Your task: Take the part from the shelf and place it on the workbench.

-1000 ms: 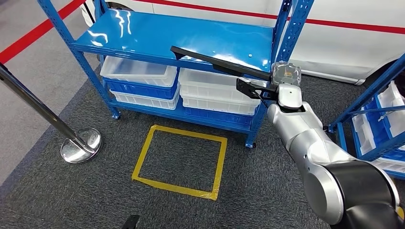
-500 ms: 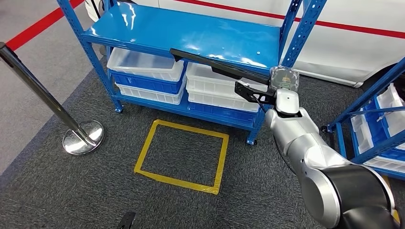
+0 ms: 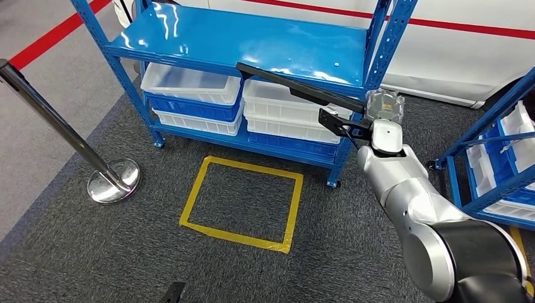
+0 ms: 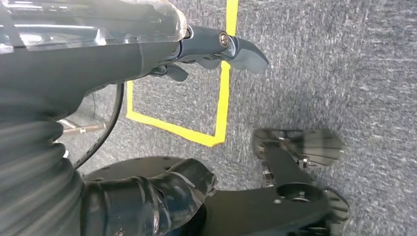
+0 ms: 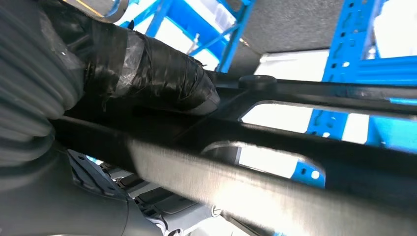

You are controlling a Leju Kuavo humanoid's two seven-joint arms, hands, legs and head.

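Head view first: right hand (image 3: 376,112) is reaching forward and up at the end of its silver arm, level with the front right corner of the blue shelf (image 3: 252,38). It is gripping the part (image 3: 296,88), a long black bar, at the bar's near end. The bar is slanting away from the hand across the front edge of the shelf's top board, above the white bins (image 3: 189,85) that are sitting on the shelf's lower level. A yellow tape square (image 3: 243,202) is lying on the dark carpet in front of the shelf, and a chrome stanchion (image 3: 113,182) is standing on the carpet off the shelf's left post.

Left wrist view: left hand (image 4: 147,59) is hanging over the carpet, its fingers (image 4: 241,49) lying loosely apart with nothing between them. A corner of the tape square is showing beneath it.

Right wrist view: right hand's taped black fingers (image 5: 162,78) are wrapping tightly around the black bar, which is stretching away from the hand toward the shelf's blue posts, with its pale metal edge running alongside.
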